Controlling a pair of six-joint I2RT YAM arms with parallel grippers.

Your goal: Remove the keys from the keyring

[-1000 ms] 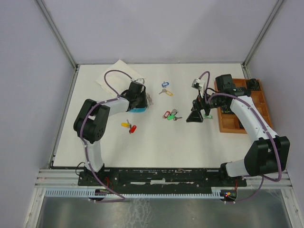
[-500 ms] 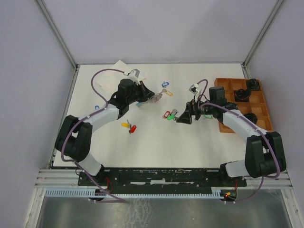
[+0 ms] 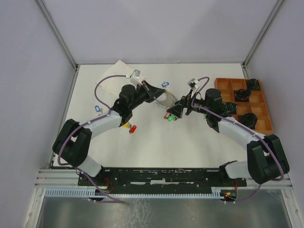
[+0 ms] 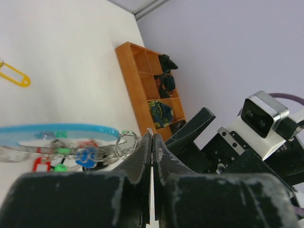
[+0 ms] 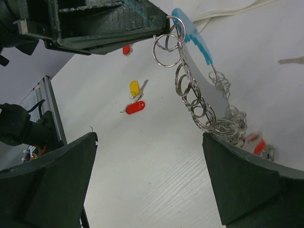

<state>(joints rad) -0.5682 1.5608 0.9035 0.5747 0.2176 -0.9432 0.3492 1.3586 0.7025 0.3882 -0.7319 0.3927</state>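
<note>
- The left gripper [image 3: 155, 91] is pressed fully together. Its two fingers [image 4: 142, 159] pinch one small ring at the end of the keyring [image 5: 190, 90].
- The keyring hangs in the air from this grip, over the middle of the table [image 3: 156, 142], between the two arms. In the right wrist view it is a line of linked silver rings that goes down along a curved light-blue band [image 5: 192, 34].
- Some keys [image 4: 88, 156] lie on the table beyond the keyring, in view under the blue band. I see blue, green and red tags there, but they are blurred and I cannot count them.
- The right gripper [image 3: 176, 109] stands wide apart and holds nothing. It is just beside the hanging keyring and faces the left gripper, with the rings between its two fingers [image 5: 57, 175] in its own camera.
- A yellow-tagged key [image 5: 135, 88] and a red-tagged key [image 5: 135, 108] lie close together on the table, below the left arm.
- A blue-tagged key [image 3: 165, 84] lies further back on the table.
- A wooden tray [image 3: 266, 121] with dark objects in its compartments stands at the right side.
</note>
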